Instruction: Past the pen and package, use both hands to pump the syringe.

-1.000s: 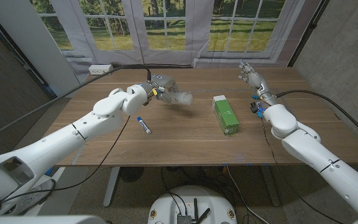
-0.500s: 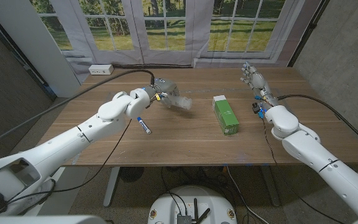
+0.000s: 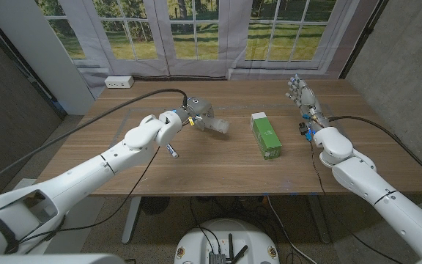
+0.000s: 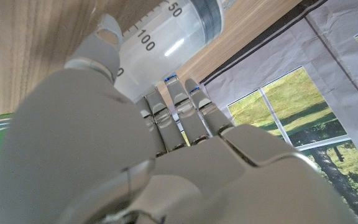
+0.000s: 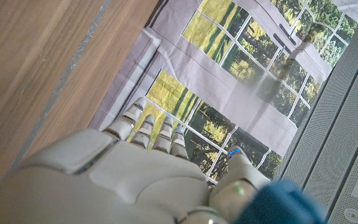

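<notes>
Gripping syringe [image 3: 215,124], left hand [image 3: 196,114] | wrist: barrel numerals | right hand [image 3: 297,89] spread, empty

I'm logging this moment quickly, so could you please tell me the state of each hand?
Left hand: holding the syringe.
Right hand: open, holding nothing, fingers extended.

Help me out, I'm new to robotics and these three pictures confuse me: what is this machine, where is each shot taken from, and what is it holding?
It is a two-armed robot at a wooden table. The wide picture comes from a camera on its head; the other two come from cameras on its wrists, looking along the palms of its hands. The left robot hand holds a clear syringe, whose printed scale shows close up in the left wrist view. The right robot hand holds nothing and is raised by the far edge. On the table lie a blue-capped pen and a green package.
</notes>
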Controlling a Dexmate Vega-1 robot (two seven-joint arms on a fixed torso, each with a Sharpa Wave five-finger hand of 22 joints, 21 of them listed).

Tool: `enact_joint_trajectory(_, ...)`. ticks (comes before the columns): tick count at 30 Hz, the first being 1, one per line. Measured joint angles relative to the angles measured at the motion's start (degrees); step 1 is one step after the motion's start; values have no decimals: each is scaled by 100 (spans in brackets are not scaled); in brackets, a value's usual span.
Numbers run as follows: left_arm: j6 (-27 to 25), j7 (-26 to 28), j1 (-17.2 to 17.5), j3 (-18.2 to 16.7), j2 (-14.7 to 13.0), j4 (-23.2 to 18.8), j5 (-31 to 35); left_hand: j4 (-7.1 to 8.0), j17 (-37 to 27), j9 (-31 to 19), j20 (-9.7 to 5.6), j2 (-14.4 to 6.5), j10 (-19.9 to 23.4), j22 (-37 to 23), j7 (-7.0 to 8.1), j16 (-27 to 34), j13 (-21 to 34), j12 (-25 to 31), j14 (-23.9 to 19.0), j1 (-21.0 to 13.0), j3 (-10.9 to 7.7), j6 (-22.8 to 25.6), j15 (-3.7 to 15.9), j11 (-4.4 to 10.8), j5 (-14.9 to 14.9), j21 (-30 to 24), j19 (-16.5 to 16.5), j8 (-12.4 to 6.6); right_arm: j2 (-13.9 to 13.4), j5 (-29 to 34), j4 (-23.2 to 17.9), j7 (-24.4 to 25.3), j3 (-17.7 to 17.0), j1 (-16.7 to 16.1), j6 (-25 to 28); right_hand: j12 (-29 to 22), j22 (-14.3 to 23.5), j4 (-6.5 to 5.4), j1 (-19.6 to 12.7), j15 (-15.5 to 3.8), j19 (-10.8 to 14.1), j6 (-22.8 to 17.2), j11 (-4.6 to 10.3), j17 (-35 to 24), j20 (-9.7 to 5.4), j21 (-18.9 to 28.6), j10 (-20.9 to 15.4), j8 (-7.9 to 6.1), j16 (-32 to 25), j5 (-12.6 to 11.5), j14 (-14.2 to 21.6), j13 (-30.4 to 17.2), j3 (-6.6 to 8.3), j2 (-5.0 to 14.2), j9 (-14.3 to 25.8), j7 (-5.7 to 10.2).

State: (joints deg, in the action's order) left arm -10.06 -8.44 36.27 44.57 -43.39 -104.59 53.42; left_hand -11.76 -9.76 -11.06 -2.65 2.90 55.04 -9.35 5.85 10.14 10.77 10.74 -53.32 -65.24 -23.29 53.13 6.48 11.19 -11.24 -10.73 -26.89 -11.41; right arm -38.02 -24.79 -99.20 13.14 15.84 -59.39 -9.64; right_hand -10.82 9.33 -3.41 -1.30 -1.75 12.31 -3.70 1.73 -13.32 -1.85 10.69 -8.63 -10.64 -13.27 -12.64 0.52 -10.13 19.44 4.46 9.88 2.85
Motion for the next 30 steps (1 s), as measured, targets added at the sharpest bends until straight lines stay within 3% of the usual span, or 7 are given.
enact_joint_trajectory(17,-32,296,8,256,209,388,260,0,5,2,-22,0,2,0,3,-12,4,-20,21,0,0,-3,21,0,7,14,27,16,137,-514,524,-365,-20,23,-328,-7,1,-79,0,0,0,-102,-9,0,1,0,-72,0,0,0,0,-1,-16,0,0,-20)
enact_joint_trajectory(30,43,433,-76,425,308,623,349,0,0,-2,0,0,-2,0,86,-40,3,-21,41,0,0,18,41,59,18,35,61,15,243,-775,892,-626,38,77,-568,-21,2,-94,0,-1,0,-186,-11,-1,1,0,-113,0,0,0,2,-12,-32,0,1,-42)
